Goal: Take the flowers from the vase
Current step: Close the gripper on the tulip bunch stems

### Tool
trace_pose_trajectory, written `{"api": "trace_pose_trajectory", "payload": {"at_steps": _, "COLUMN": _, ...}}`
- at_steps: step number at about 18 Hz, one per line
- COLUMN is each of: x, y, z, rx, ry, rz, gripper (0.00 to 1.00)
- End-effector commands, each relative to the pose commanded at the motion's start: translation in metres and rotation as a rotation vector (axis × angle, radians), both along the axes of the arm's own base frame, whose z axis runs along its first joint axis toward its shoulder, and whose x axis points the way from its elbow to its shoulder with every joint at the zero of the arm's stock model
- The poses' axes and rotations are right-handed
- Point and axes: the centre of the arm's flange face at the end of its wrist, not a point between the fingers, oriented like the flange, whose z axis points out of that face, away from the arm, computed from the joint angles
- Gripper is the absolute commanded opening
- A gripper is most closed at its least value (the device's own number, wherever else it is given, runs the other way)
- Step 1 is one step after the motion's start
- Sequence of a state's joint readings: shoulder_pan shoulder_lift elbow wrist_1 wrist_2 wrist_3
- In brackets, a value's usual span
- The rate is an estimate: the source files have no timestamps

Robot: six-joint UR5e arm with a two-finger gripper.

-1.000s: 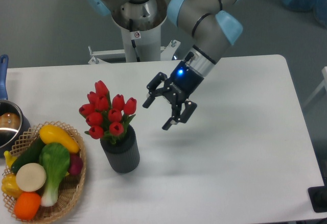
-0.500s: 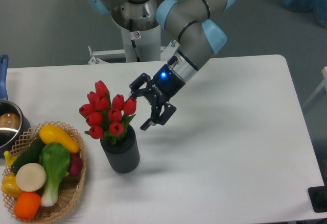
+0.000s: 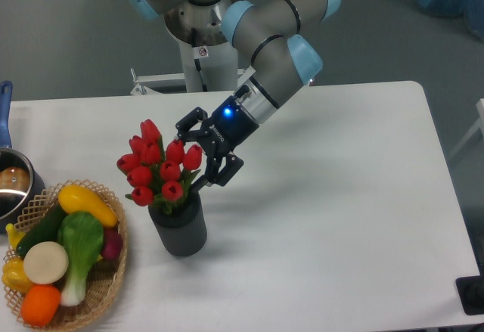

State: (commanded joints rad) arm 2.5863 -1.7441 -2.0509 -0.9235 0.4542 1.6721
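The flowers (image 3: 159, 166), a bunch of red tulip buds with green leaves, stand upright in the vase (image 3: 180, 228), a dark grey ribbed cylinder on the white table. My gripper (image 3: 189, 159) is open at the bunch's right side. Its upper finger (image 3: 185, 127) reaches over the rightmost buds and its lower finger (image 3: 212, 178) sits just right of the leaves, above the vase's rim. Whether either finger touches the buds I cannot tell.
A wicker basket (image 3: 106, 287) of vegetables sits left of the vase near the front edge. A pot (image 3: 13, 184) with a blue handle is at the far left edge. The arm's base column (image 3: 203, 52) stands behind the table.
The gripper has moved left across the table, from well right of the bunch to right against it, staying open. The flowers and vase have not moved.
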Motion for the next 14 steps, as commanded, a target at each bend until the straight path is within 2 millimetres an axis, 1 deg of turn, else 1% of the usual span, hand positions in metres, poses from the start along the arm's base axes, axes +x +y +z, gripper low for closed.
{"api": "trace_pose_trajectory", "payload": {"at_steps": 6, "x": 0.002, "y": 0.003, "z": 0.000, "rx": 0.011, "ry": -0.011, "rz": -0.006, "gripper": 1.00}}
{"api": "trace_pose_trajectory", "payload": {"at_steps": 8, "x": -0.002, "y": 0.003, "z": 0.003, "rx": 0.016, "ry": -0.003, "rz": -0.002, "gripper": 1.00}}
{"api": "trace_pose_trajectory", "payload": {"at_steps": 12, "x": -0.013, "y": -0.005, "z": 0.003, "rx": 0.009, "ry": 0.005, "rz": 0.022, "gripper": 1.00}}
{"api": "trace_pose_trajectory", "payload": {"at_steps": 14, "x": -0.013, "y": -0.005, "z": 0.002, "rx": 0.007, "ry": 0.005, "rz": 0.022, "gripper": 1.00}}
